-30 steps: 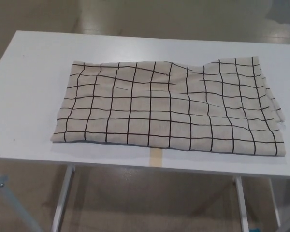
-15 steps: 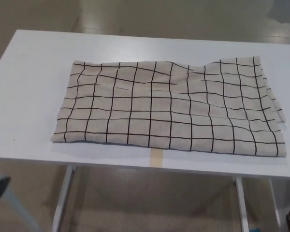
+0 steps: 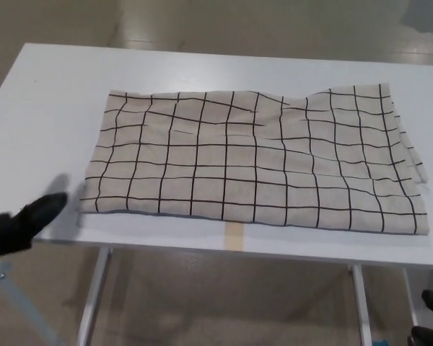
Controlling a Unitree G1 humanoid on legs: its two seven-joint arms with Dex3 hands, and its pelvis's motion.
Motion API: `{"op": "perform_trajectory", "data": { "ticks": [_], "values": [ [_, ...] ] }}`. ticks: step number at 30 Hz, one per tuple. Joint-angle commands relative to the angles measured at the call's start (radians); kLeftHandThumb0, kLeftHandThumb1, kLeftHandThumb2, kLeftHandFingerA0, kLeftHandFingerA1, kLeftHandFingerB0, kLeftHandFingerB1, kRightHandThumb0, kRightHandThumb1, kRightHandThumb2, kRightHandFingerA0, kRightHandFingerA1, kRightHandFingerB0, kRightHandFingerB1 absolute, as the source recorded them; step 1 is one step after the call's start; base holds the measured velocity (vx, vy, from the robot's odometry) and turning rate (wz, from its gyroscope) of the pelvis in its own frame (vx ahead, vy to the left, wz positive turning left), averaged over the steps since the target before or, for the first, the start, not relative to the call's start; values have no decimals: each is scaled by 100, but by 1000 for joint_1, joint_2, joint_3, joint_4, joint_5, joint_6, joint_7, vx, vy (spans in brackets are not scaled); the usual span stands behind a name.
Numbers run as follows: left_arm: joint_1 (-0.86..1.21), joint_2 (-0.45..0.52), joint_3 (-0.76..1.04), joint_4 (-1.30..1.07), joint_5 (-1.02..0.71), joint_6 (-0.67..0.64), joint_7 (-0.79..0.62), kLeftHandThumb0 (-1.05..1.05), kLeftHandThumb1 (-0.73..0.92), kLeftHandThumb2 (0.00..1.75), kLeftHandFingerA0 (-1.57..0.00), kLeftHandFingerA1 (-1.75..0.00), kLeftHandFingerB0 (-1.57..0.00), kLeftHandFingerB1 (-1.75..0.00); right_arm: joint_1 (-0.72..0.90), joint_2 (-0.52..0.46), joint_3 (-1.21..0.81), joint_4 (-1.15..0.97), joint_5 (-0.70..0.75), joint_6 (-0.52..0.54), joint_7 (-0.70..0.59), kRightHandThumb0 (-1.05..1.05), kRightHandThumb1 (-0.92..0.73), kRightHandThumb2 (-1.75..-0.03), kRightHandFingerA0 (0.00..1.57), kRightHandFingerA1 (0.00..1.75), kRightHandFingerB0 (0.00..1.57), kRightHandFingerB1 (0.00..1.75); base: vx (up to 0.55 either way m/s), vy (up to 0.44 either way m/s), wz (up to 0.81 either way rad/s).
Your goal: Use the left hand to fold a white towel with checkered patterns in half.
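A cream-white towel [image 3: 252, 162] with a black checkered grid lies spread flat across the white table [image 3: 58, 94], slightly rumpled along its far and right edges. My left hand [image 3: 18, 223], black and motion-blurred, hovers at the table's front left edge, just left of the towel's near left corner and apart from it. Only a small black part of my right hand [image 3: 431, 321] peeks in at the bottom right, above the table's level in front of it and far from the towel.
A strip of tan tape [image 3: 233, 236] sits on the table's front edge below the towel. White table legs [image 3: 94, 295] stand beneath, over a beige floor. Bare tabletop runs left of and behind the towel.
My left hand has risen from the lower left corner to the table's front left edge, near the towel's corner. A part of my right hand has come in at the bottom right. The towel is unmoved.
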Motion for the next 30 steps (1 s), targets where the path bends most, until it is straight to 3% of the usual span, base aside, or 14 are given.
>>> {"op": "perform_trajectory", "data": {
  "ticks": [1, 6, 7, 8, 9, 11, 13, 14, 17, 19, 23, 27, 30],
  "values": [
    [-134, 79, -120, 85, 215, -29, -5, -62, 39, 80, 0, -17, 0, -20, 27, 1, 11, -22, -19, -34, 1, -38, -58, -57, 50, 65, 43, 50, 0, 0, 0],
    [-227, 113, -218, 179, 295, 12, 4, -63, 39, 80, 0, -15, 0, -20, 15, 3, 11, -13, -11, -39, 5, -38, -58, -58, 50, 65, 43, 50, 0, 0, 0],
    [-241, 122, -244, 201, 318, 32, 6, -68, 51, 56, 0, -14, 0, -23, 14, 1, 11, -9, -9, -44, 9, -37, -58, -57, 50, 65, 44, 50, 0, 0, 0],
    [-248, 128, -258, 213, 329, 43, 5, -68, 51, 56, 0, -14, 0, -23, 15, 1, 11, -8, -8, -45, 10, -37, -58, -57, 50, 65, 44, 50, 0, 0, 0],
    [-255, 136, -278, 224, 353, 68, 0, -69, 41, 72, 0, -5, 0, -15, 15, 0, 11, -6, -6, -47, 13, -37, -58, -57, 50, 65, 44, 50, 0, 0, 0],
    [-265, 152, -317, 244, 399, 117, -11, -68, 39, 70, 0, -5, 0, -15, 18, -3, 11, -1, -5, -53, 19, -37, -58, -57, 50, 65, 44, 50, 0, 0, 0],
    [-265, 167, -357, 244, 437, 164, -31, -70, 42, 78, 0, -2, 0, -11, 22, -8, 10, 2, -9, -56, 19, -37, -58, -57, 50, 65, 43, 50, 0, 0, 0],
    [-267, 175, -378, 241, 458, 190, -52, -61, 47, 55, 0, 0, 0, -9, 22, -9, 9, 3, -11, -57, 18, -37, -59, -57, 50, 65, 43, 50, 0, 0, 0],
    [-273, 194, -418, 233, 488, 234, -89, -57, 45, 54, 0, 0, 0, -7, 24, -11, 6, 5, -14, -59, 15, -37, -59, -58, 50, 65, 44, 50, 0, 0, 0],
    [-283, 213, -446, 229, 499, 264, -133, -39, 39, 57, 0, 0, 0, -1, 25, -10, 5, 5, -14, -61, 14, -37, -59, -57, 50, 65, 43, 50, 0, 0, 0],
    [-326, 232, -504, 264, 520, 308, -168, -23, 42, 53, 0, 0, 0, -1, 29, -5, 5, 0, -13, -60, 10, -38, -58, -58, 50, 65, 43, 50, 0, 0, 0],
    [-361, 219, -545, 304, 523, 337, -162, -14, 43, 60, 0, 0, 0, -1, 36, 0, 8, -2, -10, -62, 12, -38, -58, -58, 50, 65, 43, 50, 0, 0, 0],
    [-389, 197, -577, 328, 535, 373, -168, -15, 46, 54, 0, 0, 0, -4, 43, 3, 13, -7, -13, -59, 12, -37, -58, -58, 50, 65, 43, 50, 0, 0, 0]
  ]
}}
